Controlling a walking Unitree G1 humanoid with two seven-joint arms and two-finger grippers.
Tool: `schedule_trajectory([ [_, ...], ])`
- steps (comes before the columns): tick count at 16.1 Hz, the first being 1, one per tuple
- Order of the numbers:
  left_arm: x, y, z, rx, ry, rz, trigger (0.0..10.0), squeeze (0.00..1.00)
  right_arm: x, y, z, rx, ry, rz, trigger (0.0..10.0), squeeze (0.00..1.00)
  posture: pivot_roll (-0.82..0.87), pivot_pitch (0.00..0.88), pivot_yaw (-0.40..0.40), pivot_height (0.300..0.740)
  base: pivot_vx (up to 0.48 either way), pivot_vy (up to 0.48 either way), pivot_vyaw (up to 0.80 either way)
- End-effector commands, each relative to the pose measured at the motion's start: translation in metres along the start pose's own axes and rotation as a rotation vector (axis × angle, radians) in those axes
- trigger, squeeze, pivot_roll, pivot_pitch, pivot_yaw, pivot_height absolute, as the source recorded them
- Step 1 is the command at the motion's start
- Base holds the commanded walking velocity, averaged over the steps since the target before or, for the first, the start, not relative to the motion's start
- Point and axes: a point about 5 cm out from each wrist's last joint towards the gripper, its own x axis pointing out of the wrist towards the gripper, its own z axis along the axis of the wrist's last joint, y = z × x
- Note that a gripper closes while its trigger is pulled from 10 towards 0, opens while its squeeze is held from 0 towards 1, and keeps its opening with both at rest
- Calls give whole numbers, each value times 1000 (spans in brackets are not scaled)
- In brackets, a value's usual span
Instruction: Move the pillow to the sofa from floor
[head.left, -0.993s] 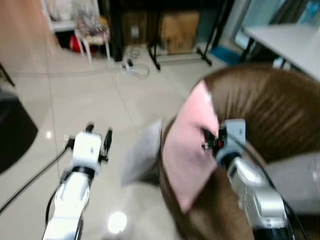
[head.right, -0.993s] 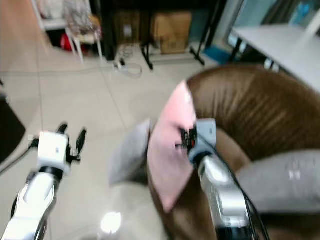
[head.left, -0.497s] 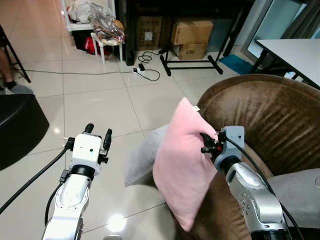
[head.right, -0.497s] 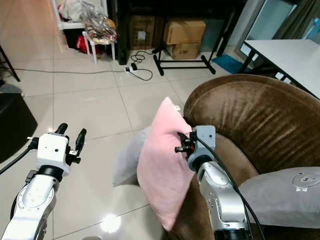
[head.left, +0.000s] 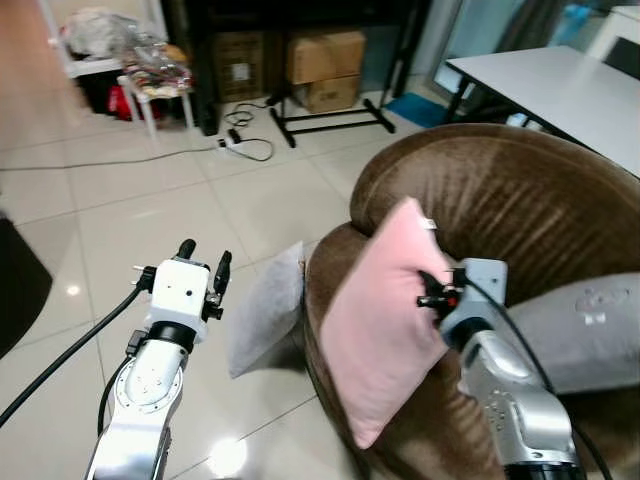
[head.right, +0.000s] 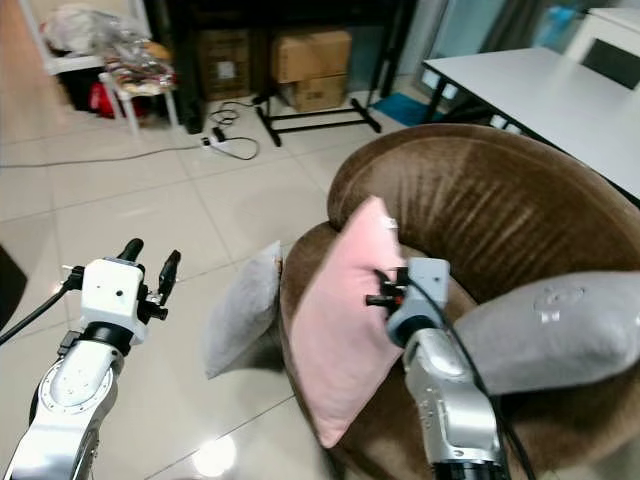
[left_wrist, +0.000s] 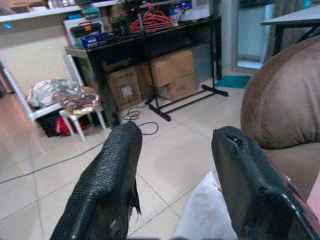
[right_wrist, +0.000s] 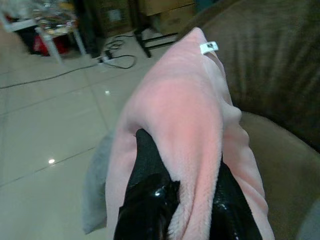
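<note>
A pink pillow hangs upright over the front edge of the brown sofa, pinched in my right gripper, which is shut on its upper right edge. The right wrist view has both black fingers buried in the pink pillow fabric. A grey pillow leans against the sofa's front on the tiled floor. My left gripper is held out over the floor to the left of the grey pillow, open, with nothing between its fingers.
Another grey cushion lies on the sofa seat at the right. A white table stands behind the sofa. Cardboard boxes, a black stand and cables sit at the back. Open tiled floor spreads to the left.
The view has swung and sharpened from blur. The pink pillow, still gripped, now sits further over the sofa's front. The left arm holds the same pose.
</note>
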Motion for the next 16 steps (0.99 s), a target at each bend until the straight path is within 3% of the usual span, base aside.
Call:
schedule_trajectory([
  [1,1,3,0,2,8,0,10000,0,0,4,6,17,-29,17,10000,0,64,0,-82,740,0,379,-788],
  [7,3,7,2,3,-2,10,10000,0,3,9,5,34,-27,27,10000,0,69,0,-74,740,0,317,-786],
  [12,4,10,3,-34,-1,5,10000,0,5,14,11,-13,-43,74,10000,0,72,0,-74,740,0,0,0],
  [16,4,9,5,-37,-6,-10,10000,0,8,16,15,-16,-61,90,10000,0,76,0,-77,740,270,0,0],
])
